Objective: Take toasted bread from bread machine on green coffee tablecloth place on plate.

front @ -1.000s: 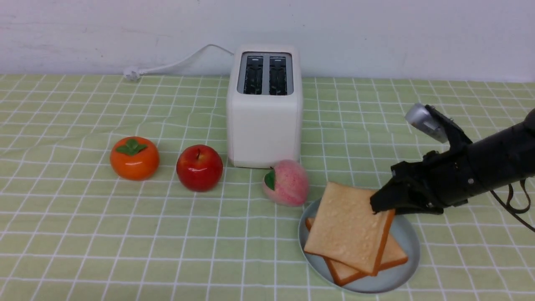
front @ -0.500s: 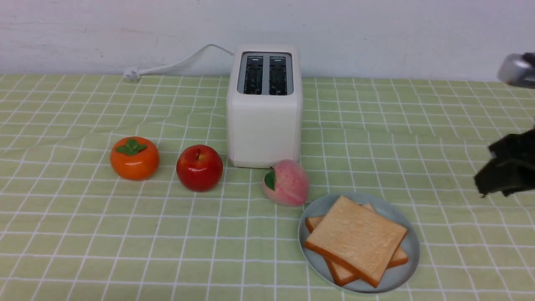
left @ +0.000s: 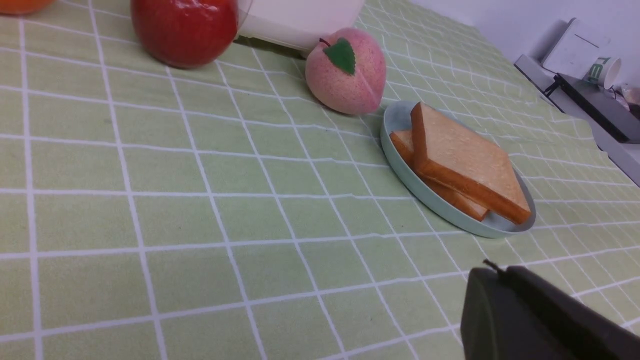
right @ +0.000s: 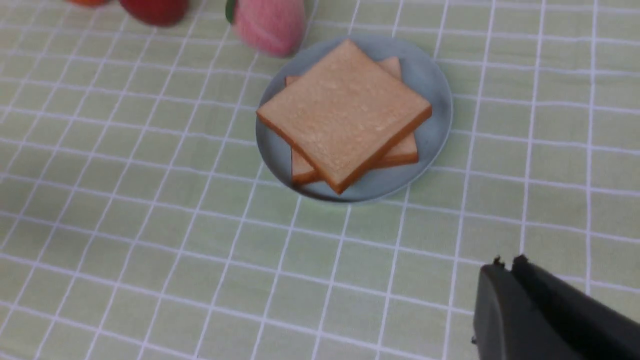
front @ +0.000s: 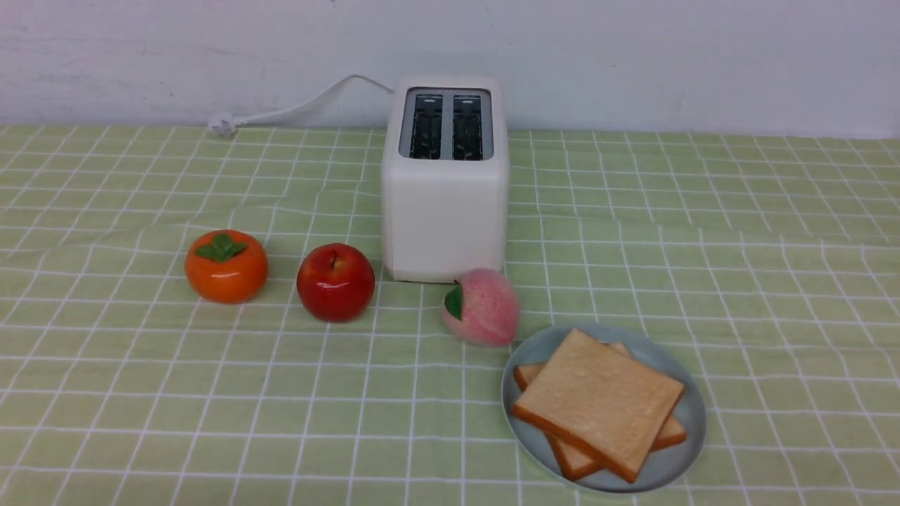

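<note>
Two slices of toasted bread [front: 598,404] lie stacked and skewed on the pale blue-green plate [front: 685,446] at the front right of the green tablecloth [front: 140,393]. The white bread machine [front: 445,211] stands at the back middle with both slots empty. The stack also shows in the left wrist view [left: 465,160] and the right wrist view [right: 345,112]. Neither arm shows in the front view. My left gripper [left: 495,270] is shut and empty above the cloth, short of the plate [left: 400,120]. My right gripper [right: 507,262] is shut and empty, away from the plate [right: 430,85].
A pink peach [front: 481,307] sits against the plate's far left rim. A red apple [front: 335,282] and an orange persimmon [front: 226,266] stand left of the toaster. The white power cord [front: 295,105] runs along the back wall. A side shelf with a cup [left: 602,70] lies beyond the table.
My right gripper let go of the upper slice, which dropped flat onto the lower one. The right arm then drew back to the right and out of the front view.
</note>
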Motion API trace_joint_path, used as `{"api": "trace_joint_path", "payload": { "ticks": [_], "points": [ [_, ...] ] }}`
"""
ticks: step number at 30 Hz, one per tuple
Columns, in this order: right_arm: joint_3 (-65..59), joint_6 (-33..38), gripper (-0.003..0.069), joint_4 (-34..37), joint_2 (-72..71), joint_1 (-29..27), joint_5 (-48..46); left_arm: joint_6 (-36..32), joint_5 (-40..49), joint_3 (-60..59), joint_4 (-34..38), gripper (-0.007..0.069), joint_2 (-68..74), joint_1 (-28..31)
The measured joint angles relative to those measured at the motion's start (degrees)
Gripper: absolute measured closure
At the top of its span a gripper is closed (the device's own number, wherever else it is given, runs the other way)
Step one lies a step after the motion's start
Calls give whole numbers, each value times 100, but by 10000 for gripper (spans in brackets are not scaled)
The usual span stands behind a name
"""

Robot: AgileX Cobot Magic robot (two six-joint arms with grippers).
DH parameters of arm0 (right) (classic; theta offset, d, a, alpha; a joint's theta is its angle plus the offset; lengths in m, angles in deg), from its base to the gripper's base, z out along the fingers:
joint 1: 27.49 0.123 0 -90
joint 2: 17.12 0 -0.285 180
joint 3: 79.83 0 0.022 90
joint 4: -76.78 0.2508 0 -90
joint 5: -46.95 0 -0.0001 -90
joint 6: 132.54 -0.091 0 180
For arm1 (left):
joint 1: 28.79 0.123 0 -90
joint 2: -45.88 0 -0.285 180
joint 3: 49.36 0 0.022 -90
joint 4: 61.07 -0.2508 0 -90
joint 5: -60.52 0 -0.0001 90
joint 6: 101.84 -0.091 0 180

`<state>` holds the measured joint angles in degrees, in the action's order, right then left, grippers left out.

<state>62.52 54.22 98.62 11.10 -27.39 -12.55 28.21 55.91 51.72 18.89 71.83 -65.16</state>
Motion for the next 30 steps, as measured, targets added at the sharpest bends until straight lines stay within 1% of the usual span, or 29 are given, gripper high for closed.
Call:
{"api": "trace_joint_path", "payload": {
  "ticks": [2,5,13,15,16,18,19,20,21,22,24,25,26,27,28,29,30],
  "points": [
    [-273,-124,639,0,-425,0,306,0,0,0,0,624,0,0],
    [-600,-192,636,5,-680,0,543,0,0,0,0,623,0,0],
    [-1059,-226,627,-55,-722,0,498,0,0,0,0,616,0,0],
    [-1105,-267,629,-456,-727,0,582,0,0,0,0,613,0,0],
    [-1112,-275,631,-498,-727,0,600,0,0,0,0,612,0,0],
    [-1413,-330,668,-999,-804,0,1301,0,0,0,0,608,0,0],
    [-1595,-333,673,-1129,-883,0,1539,0,0,0,0,607,0,0],
    [-1865,-392,678,-1401,-1063,0,2061,0,0,0,0,607,0,0],
    [-1984,-406,678,-1497,-1099,0,2234,0,0,0,0,607,0,0],
    [-2431,-577,679,-1847,-1390,0,2788,0,0,0,1,606,0,0],
    [-3066,-1045,679,-2328,-1848,0,3293,0,0,0,1,605,0,0],
    [-3403,-1435,679,-2544,-2011,0,3477,0,0,0,1,603,0,0],
    [-3453,-1576,679,-2628,-2023,0,3494,0,0,0,1,603,0,0],
    [-3816,-2076,679,-2974,-2092,0,3613,0,11,0,1,603,-6,0],
    [-3853,-2209,679,-3016,-2099,0,3624,0,11,0,1,603,-6,0],
    [-4035,-2654,679,-3318,-2104,0,3623,0,11,0,1,601,-11,0],
    [-4036,-2735,679,-3353,-2104,0,3624,0,11,0,1,601,-11,0]
  ]
}}
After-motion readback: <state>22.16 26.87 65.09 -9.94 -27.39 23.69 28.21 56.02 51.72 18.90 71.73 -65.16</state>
